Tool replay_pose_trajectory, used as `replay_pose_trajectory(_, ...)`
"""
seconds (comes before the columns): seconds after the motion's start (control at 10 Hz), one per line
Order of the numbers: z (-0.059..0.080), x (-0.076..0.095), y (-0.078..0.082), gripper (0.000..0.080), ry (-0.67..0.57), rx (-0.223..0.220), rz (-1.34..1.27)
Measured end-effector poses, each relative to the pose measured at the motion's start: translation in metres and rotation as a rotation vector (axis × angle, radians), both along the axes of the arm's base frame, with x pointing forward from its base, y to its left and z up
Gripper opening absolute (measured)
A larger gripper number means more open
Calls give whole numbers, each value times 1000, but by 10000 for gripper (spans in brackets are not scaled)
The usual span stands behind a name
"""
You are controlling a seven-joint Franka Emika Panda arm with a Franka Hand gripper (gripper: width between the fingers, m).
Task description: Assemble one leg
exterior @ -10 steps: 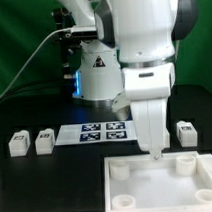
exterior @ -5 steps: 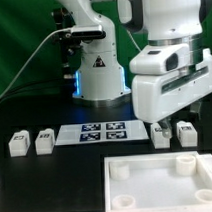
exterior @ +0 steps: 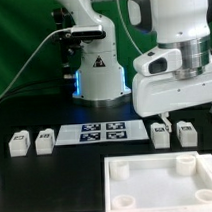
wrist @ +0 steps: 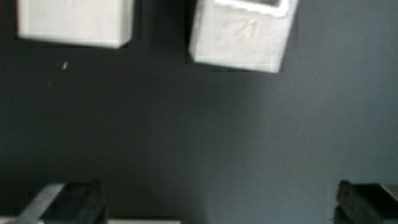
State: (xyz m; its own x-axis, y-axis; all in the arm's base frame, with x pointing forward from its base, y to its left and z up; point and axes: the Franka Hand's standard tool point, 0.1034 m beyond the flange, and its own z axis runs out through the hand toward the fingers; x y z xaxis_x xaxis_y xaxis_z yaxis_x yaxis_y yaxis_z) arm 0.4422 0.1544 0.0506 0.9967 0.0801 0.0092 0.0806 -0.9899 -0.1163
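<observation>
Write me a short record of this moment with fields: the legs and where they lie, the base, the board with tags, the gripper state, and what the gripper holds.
legs: four, all lying loose on the table
exterior view's left: outer left leg, inner left leg
exterior view's right: inner right leg, outer right leg
base: white square base in front, no leg in its sockets
marker board: between the two pairs
gripper: open, fingers wide apart
held: nothing
gripper place: above the table in front of the right pair, touching neither
</observation>
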Motion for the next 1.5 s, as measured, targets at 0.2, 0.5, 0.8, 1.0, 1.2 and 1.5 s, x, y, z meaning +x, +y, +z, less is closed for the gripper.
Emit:
replay_pose_trajectory(0.2,0,0,0,649,24,-4,15)
replay_pose_trajectory(0.5,3,-10,6,649,245,-26,9)
replay_pose_trajectory(0.8,1,-24,12,649,605,-39,-6)
replay_pose_trajectory(1.0,-3,-22,14,649,710,-44,23)
replay_pose_trajectory(1.2,-9,-15,16,649,745,-38,22)
replay_pose_trajectory(1.5,-22,-31,16,649,776,-45,13)
